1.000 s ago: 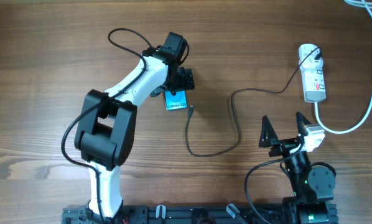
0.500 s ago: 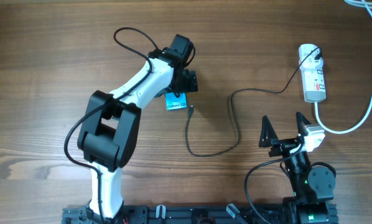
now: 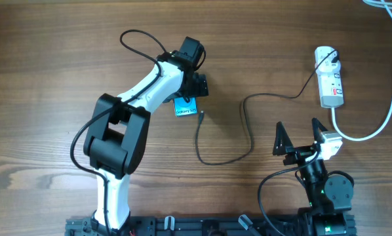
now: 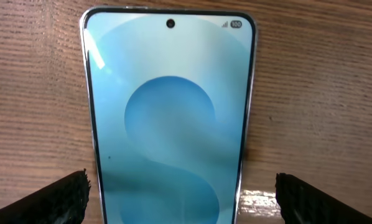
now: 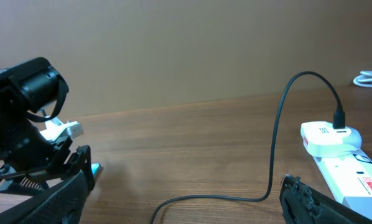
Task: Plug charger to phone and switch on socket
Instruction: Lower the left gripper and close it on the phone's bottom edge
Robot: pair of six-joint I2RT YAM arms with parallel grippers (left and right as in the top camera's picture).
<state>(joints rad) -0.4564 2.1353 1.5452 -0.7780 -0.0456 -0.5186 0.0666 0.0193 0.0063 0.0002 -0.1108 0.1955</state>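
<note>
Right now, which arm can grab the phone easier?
Left. The left fingers are open on both sides of the phone; the right fingers sit far away, nearer the socket.

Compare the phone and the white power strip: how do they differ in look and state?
The phone shows a cyan-blue screen; the power strip is white with red markings. The power strip has the charger plugged in; the phone has not, the cable's free tip lying beside it. Both lie flat on the wooden table.
</note>
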